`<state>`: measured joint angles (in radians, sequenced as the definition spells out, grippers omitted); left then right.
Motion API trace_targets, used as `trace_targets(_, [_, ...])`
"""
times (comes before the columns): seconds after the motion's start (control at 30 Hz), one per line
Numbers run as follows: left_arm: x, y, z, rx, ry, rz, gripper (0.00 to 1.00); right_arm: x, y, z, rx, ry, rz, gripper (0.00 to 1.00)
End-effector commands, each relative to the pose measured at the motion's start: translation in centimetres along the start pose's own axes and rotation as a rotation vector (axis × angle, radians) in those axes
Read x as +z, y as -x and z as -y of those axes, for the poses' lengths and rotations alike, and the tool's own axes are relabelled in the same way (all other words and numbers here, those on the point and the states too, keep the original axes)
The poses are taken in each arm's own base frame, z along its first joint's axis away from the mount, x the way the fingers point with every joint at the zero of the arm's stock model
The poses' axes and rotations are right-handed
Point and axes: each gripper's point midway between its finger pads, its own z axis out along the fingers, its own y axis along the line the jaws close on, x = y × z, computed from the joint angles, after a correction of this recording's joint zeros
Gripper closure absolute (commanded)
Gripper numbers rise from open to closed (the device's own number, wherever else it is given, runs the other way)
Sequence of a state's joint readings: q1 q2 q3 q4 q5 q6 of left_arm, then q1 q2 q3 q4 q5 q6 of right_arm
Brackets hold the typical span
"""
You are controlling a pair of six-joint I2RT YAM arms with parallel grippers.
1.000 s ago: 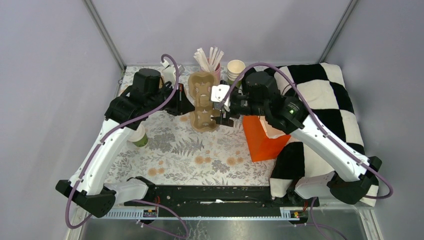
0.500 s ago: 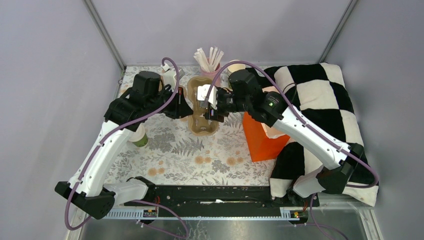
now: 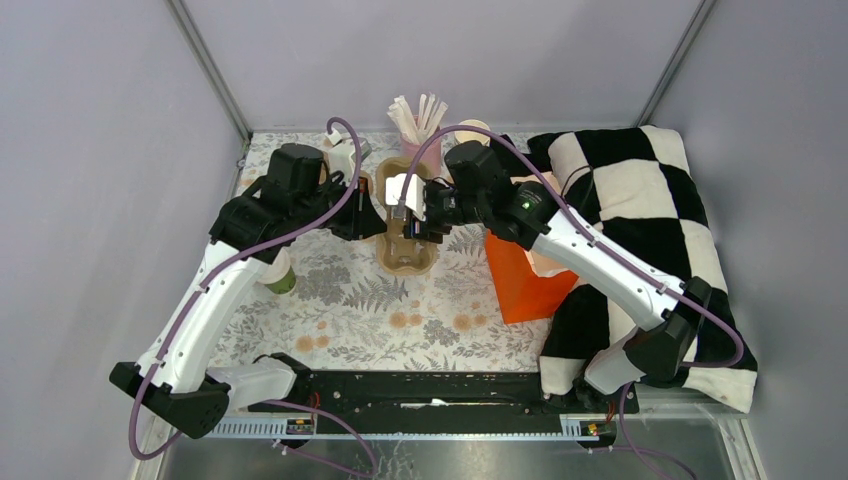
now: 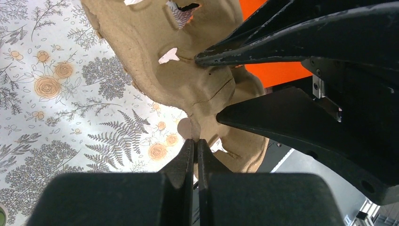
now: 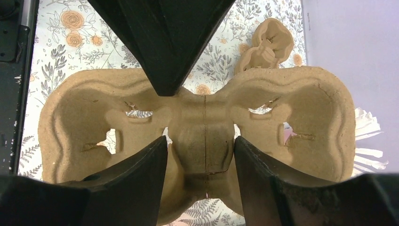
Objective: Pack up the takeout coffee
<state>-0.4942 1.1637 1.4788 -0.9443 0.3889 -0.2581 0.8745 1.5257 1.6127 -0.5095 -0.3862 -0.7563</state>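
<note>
The green-sided coffee cup (image 3: 281, 276) stands at the left of the table, partly under my left arm. Its white lid is not clearly in view. A brown pulp cup carrier (image 3: 405, 245) is held up above the table between my grippers. My left gripper (image 3: 374, 222) is shut on a small tab at the carrier's edge (image 4: 190, 128), with the fingers (image 4: 184, 157) pressed together. My right gripper (image 3: 418, 224) is open over the carrier (image 5: 202, 136). Its fingers (image 5: 141, 174) straddle the centre ridge between the two cup wells.
A pink cup of white sticks (image 3: 420, 122) and a stack of paper cups (image 3: 470, 133) stand at the back. An orange bag (image 3: 520, 278) stands to the right of the carrier. A black-and-white checked cloth (image 3: 650, 190) covers the right side. A white camera mount sits on my left arm.
My right gripper has moved left and down onto the carrier's middle. The left gripper has stayed at the carrier's left edge.
</note>
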Motion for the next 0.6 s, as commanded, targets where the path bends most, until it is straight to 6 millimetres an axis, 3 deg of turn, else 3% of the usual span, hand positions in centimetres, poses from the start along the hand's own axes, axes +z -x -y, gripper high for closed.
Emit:
trace_targets(0.0, [-0.7,1.11,1.06,0.044,-0.038,0.051,1.0,-0.45,1.59,0.78,-0.041,-0.015,0.042,0.4])
trace_targets(0.47, [-0.62,1.46,0.98,0.045,-0.029,0.057,1.0,-0.36,1.6,0.88,-0.041,-0.014,0.039,0.52])
trace_targets(0.57, [-0.79,1.69,1.09,0.046,-0.03,0.063,0.85,-0.58,1.85,1.04,-0.042,-0.023,0.043,0.52])
